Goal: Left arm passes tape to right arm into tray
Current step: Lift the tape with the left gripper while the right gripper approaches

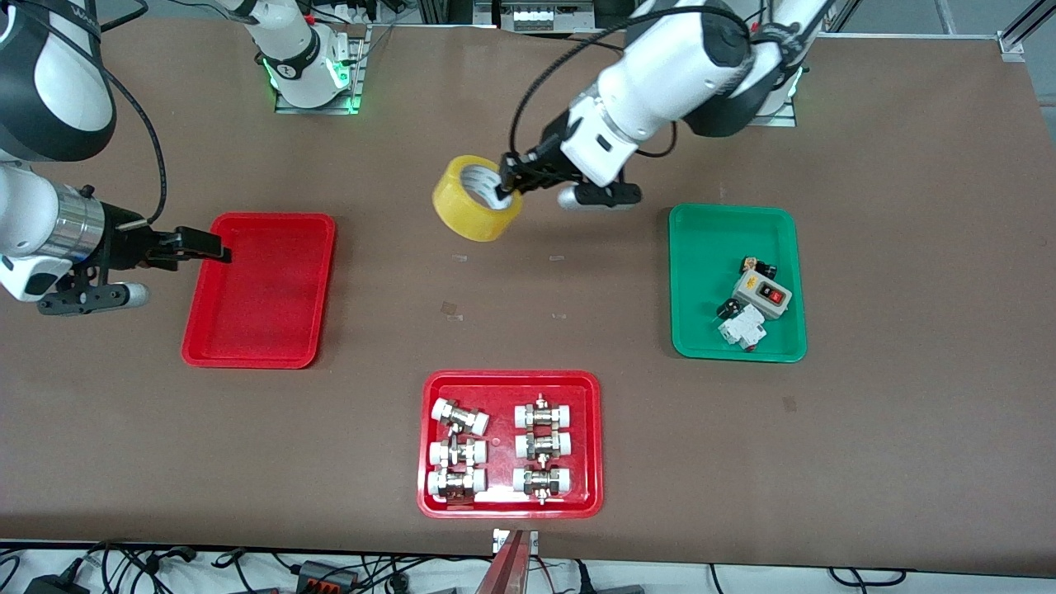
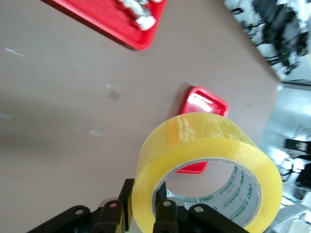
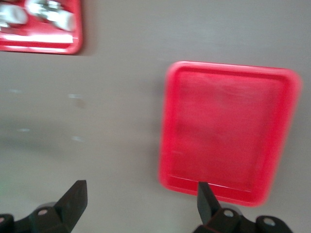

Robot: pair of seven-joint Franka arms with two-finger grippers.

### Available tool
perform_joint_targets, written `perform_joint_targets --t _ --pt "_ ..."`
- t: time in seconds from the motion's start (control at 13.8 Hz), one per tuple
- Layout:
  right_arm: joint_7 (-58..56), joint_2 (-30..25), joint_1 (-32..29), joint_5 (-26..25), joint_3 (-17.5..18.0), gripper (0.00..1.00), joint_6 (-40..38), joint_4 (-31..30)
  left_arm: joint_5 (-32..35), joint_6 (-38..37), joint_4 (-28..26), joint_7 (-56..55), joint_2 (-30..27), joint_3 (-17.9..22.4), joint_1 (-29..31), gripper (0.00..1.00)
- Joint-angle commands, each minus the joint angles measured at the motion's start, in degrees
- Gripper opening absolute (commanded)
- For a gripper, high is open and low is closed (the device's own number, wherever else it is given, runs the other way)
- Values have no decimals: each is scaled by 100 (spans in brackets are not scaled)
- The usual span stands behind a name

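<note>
The tape (image 1: 472, 205) is a wide yellow roll held in the air over the middle of the table. My left gripper (image 1: 509, 183) is shut on its wall, one finger inside the whitish core and one outside. The left wrist view shows the tape (image 2: 204, 155) filling the foreground, pinched by the left gripper (image 2: 146, 204), with the tray (image 2: 208, 104) past it. The plain red tray (image 1: 264, 297) lies toward the right arm's end of the table. My right gripper (image 1: 221, 247) hovers open over that tray's edge. In the right wrist view the right gripper (image 3: 141, 191) holds nothing, with the tray (image 3: 228, 131) below.
A red tray (image 1: 511, 379) with several white-capped metal fittings lies near the front camera's edge of the table. A green tray (image 1: 701, 247) with small electrical parts sits toward the left arm's end. Brown tabletop stretches between the trays.
</note>
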Motion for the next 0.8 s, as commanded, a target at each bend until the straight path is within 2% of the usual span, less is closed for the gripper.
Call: perform_joint_targets --t 0.0,0.22,0.44,0.73 --pt "-279 -40 79 666 95 100 -107 146 -51 287 196 -78 108 -35 -74 1" --pt "-639 -40 412 1421 95 100 -107 288 -34 305 538 -165 301 -27 -83 1" --pt "-947 -40 720 2319 95 100 -116 296 -25 305 583 -175 390 -27 -154 1" --pt "-877 -40 1185 2681 95 100 -20 595 -16 296 548 -175 398 -27 -154 1"
